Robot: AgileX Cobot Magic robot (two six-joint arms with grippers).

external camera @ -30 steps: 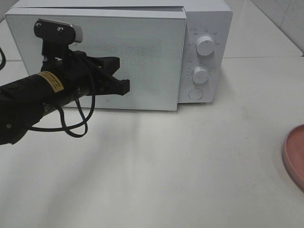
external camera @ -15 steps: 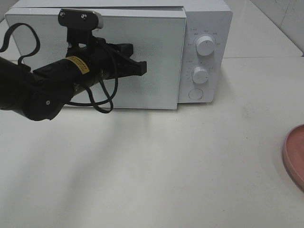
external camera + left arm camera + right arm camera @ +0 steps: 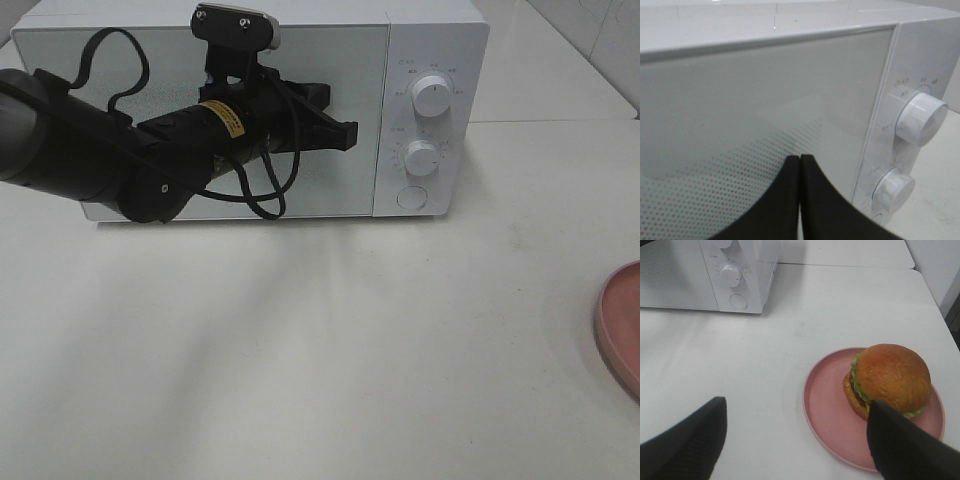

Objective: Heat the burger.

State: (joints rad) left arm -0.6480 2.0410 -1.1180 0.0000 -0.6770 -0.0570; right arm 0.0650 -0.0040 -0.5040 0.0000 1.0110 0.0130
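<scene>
The burger (image 3: 888,377), with a golden-brown bun and green lettuce, sits on a pink plate (image 3: 827,415) in the right wrist view. In the exterior view it is out of frame; only the plate's edge (image 3: 620,330) shows at the right. My right gripper (image 3: 796,402) is open and empty, hovering above the table by the plate. The white microwave (image 3: 430,40) stands at the back with its door (image 3: 340,190) closed. My left gripper (image 3: 350,133) is shut and empty, with its tips (image 3: 800,159) against the door glass near the control panel.
The microwave's panel has an upper knob (image 3: 432,95), a lower knob (image 3: 421,158) and a round button (image 3: 411,198). The left arm's cable (image 3: 262,195) hangs in front of the door. The white table (image 3: 330,350) spreads out in front.
My left gripper moved right and toward the microwave, pushing the door. The door swung from ajar to closed flush with the front.
</scene>
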